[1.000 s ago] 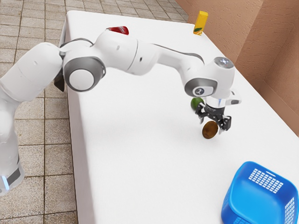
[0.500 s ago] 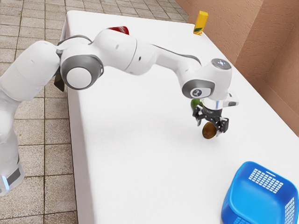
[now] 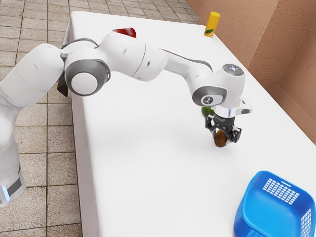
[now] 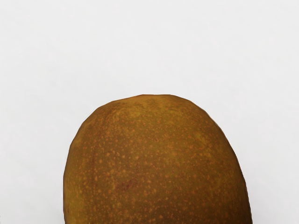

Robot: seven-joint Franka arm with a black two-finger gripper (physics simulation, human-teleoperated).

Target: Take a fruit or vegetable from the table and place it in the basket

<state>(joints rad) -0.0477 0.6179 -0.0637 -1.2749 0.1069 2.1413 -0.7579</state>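
My gripper (image 3: 221, 138) is low over the table, its fingers closed against two sides of a brown oval fruit (image 3: 220, 139). Those fingers and the hand hide the fruit's upper part. Its speckled brown skin (image 4: 156, 163) is large in the wrist view, against the white tabletop. The blue basket (image 3: 269, 213) stands on the table at the exterior view's lower right, apart from the hand. Just behind the hand, a green fruit or vegetable (image 3: 207, 111) is partly hidden by the arm.
On the white table (image 3: 148, 163), a red can (image 3: 126, 32) lies at the far end and a yellow carton (image 3: 211, 24) stands near the far corner. A brown wall (image 3: 276, 64) runs behind the table's right side in the exterior view.
Since the earlier frames my hand has come down slightly around the brown fruit, and the fingers have drawn together onto it. The basket has not moved.
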